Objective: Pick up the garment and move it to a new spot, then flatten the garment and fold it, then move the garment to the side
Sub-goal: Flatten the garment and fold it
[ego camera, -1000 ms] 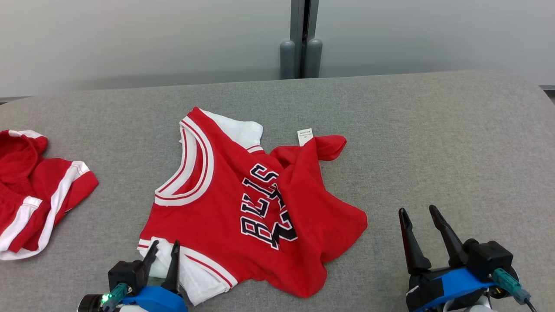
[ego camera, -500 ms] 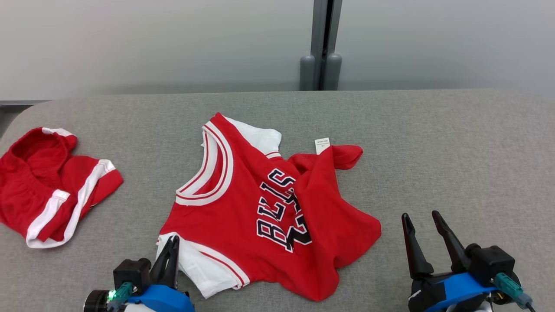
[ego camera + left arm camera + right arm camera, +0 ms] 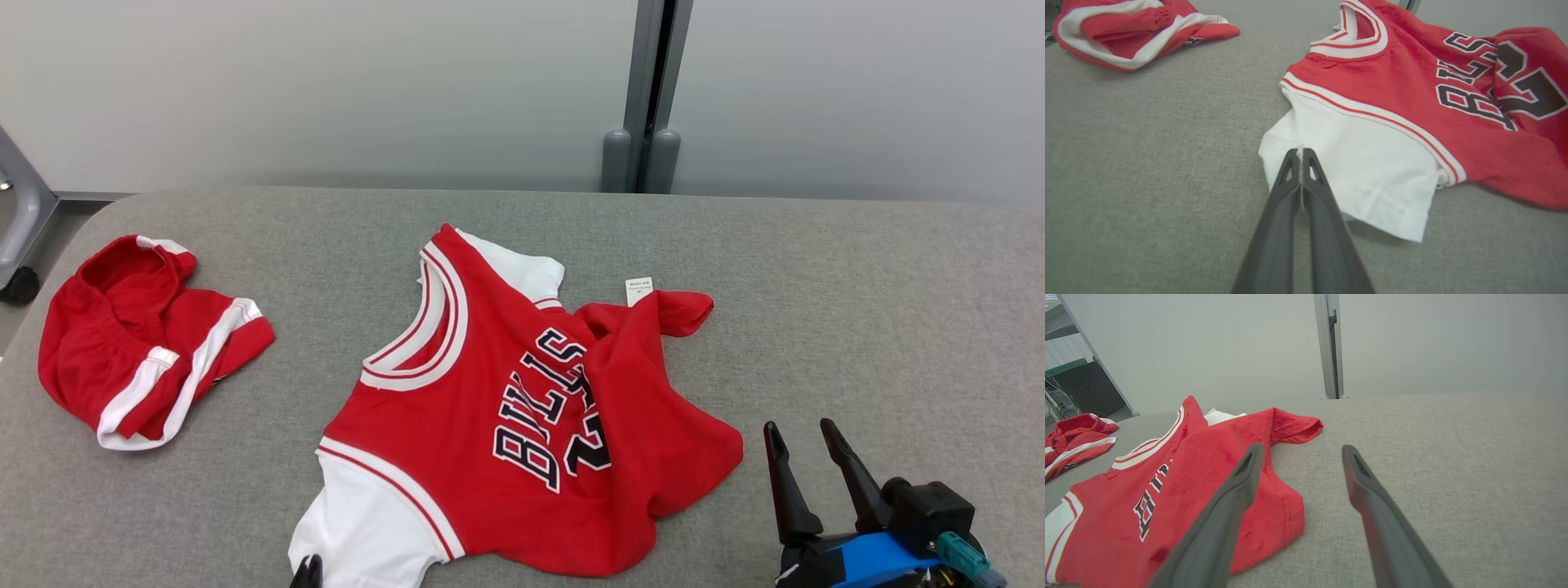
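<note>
Red fabric basketball jersey with white sleeves (image 3: 473,441) lies crumpled mid grey fabric-covered tabletop (image 3: 857,286). Left pincer (image 3: 1300,152) at 7 o'clock, fingers together, clamped on its white sleeve edge. Right pincer (image 3: 798,425) at 4 o'clock, fingers apart, beside the hem.

Bright, even, soft light throughout; a faint shadow sits under the red-and-white cloth jersey (image 3: 1367,163); wrist-view foregrounds go slightly blurred.

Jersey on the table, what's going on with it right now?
The left gripper is shut on the edge of the white sleeve of the jersey. The jersey lies crumpled on the grey table, not yet lifted. The right gripper is open beside its hem, touching nothing. Red shorts lie off to the left.
</note>
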You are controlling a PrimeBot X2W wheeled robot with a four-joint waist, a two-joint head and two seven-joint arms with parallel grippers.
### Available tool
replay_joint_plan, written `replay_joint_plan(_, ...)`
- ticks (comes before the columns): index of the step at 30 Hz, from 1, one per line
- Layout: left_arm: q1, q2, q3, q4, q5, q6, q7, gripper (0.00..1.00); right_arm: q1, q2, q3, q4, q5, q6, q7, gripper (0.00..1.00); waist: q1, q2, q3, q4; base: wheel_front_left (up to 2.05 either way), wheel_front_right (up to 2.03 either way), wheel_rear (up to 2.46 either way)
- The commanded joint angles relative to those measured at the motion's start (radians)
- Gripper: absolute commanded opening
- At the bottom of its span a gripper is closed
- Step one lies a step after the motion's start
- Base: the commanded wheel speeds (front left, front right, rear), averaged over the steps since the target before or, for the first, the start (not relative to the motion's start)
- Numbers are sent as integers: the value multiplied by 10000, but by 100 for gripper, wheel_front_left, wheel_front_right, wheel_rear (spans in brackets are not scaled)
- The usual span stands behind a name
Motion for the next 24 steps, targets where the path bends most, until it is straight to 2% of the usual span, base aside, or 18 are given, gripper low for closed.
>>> replay_joint_plan(1,143,-34,88,-56,-48,50,-30,0,128,-17,-26,14,42,1,-5,100,1,0,-7,62,0,0,0)
replay_joint_plan(5,587,-65,229,199,-121,137,-32,0,171,-20,-8,76,65,1,-5,100,1,0,-38,136,0,0,0)
replay_joint_plan(6,553,-49,294,166,-112,169,-30,18,166,-19,6,81,68,1,-5,100,1,0,-46,141,0,0,0)
replay_joint_plan(7,571,-34,355,138,-109,175,-30,85,163,-19,18,92,64,1,-5,100,1,0,-60,147,0,0,0)
replay_joint_plan(8,571,-12,447,61,-104,213,-30,100,164,-20,29,109,68,1,-5,100,1,0,-73,150,0,0,0)
replay_joint_plan(12,510,11,873,-675,80,297,-32,100,194,-20,30,151,25,1,-5,100,1,0,-152,92,0,0,0)
replay_joint_plan(24,-126,-103,1150,-2491,644,-22,-30,100,258,-20,-171,223,-153,1,-5,100,1,0,-302,-256,0,0,0)
